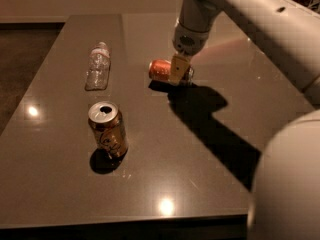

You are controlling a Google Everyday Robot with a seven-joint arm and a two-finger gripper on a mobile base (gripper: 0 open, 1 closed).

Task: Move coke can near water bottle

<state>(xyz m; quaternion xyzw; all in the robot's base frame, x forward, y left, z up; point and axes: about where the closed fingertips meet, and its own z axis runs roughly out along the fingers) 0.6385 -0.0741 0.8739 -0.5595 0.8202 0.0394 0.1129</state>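
The coke can point(160, 69), red-orange, lies on its side right of the table's middle. My gripper point(178, 72) comes down from the upper right and is shut on the can's right half, with one tan finger point(176, 69) across its front. The can seems to hang just above the table, with a dark shadow under it. The water bottle point(98, 66), clear with a white cap, lies on its side to the left, about a can's length away from the coke can.
A gold-brown can point(108, 133) stands upright in front of the bottle, near the table's point(210, 184) front left. My arm point(260, 24) crosses the upper right and casts a large shadow on the table. The robot's white body point(290, 184) fills the lower right corner.
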